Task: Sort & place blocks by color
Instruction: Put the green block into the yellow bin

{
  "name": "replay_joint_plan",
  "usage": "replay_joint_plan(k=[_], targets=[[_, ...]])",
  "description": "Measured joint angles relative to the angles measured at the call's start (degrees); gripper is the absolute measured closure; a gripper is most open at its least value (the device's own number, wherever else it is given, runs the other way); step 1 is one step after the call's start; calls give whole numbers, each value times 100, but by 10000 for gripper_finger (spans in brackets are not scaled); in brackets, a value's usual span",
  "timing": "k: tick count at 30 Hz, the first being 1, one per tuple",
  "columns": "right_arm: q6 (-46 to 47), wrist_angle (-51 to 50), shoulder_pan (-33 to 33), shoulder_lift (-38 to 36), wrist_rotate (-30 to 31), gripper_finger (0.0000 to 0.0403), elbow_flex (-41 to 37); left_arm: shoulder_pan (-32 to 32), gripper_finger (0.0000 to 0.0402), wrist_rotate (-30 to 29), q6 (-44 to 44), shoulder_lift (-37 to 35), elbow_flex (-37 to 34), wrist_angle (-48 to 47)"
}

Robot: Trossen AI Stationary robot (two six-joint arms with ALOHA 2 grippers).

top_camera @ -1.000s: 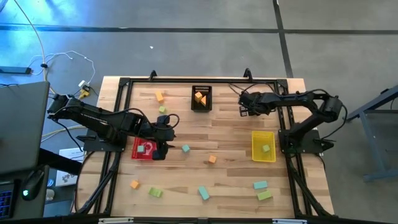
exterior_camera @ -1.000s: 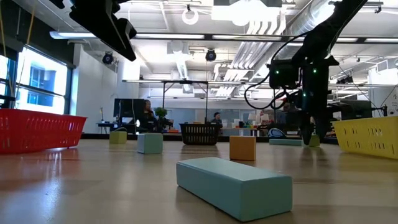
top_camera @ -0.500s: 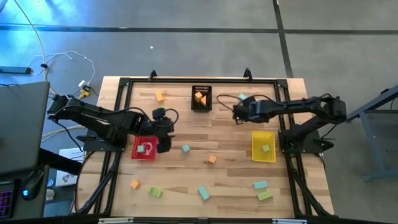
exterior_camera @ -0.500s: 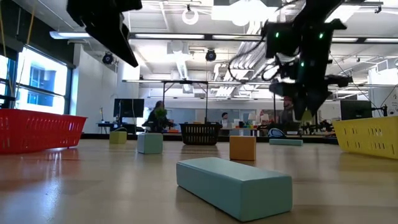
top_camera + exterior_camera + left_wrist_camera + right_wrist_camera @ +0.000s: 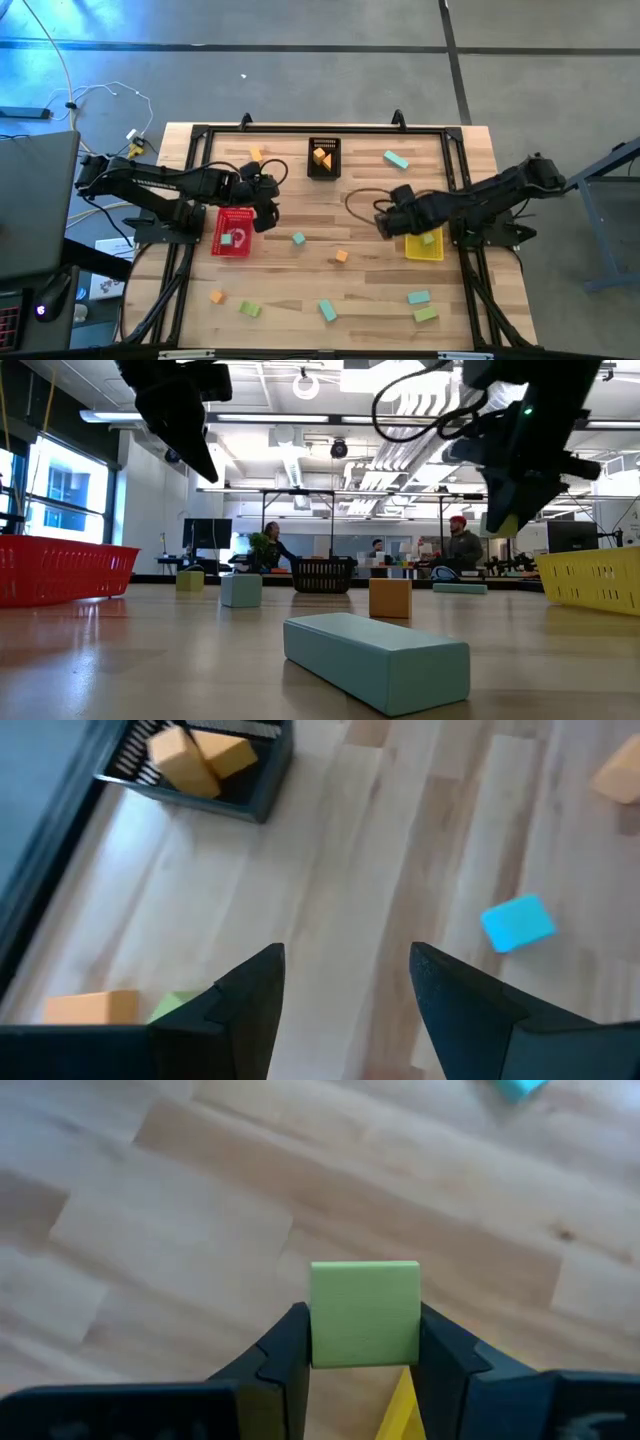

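Light green, matte and square-faced, the small cube (image 5: 365, 1314) sits pinched between the two dark fingers of my right gripper (image 5: 384, 222), closed on its opposite flat sides and held above the pale wooden table (image 5: 300, 290), beside the yellow mesh basket (image 5: 411, 245). I judge it light, rigid and unlikely to crush; its smooth parallel faces are the natural place to hold it, and it could slip if taken by the corners. My left gripper (image 5: 345, 980) hovers with its jaws well apart and empty, beside the red mesh basket (image 5: 218, 243).

Count, near to far in the high view:
- On the table's near part: one small orange cube (image 5: 216, 296), two green blocks, two teal bars.
- At mid-table: one orange cube (image 5: 341, 256) and one teal cube (image 5: 298, 238); the red mesh basket holds at least one teal block; the yellow one holds one green block.
- At the far side: one teal bar (image 5: 395, 159), one orange block, and the black mesh basket (image 5: 323, 172) with two orange blocks inside.

Three baskets in all.
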Motion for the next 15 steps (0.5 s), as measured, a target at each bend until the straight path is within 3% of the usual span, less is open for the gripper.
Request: replay_joint_plan(k=[6,15], targets=[[855,-112,743,0,-20,295,0,12,200,613,58,0,0,19],[2075,-757,1499,3,-122,295,25,-310,200,2179,391,0,0,-220]])
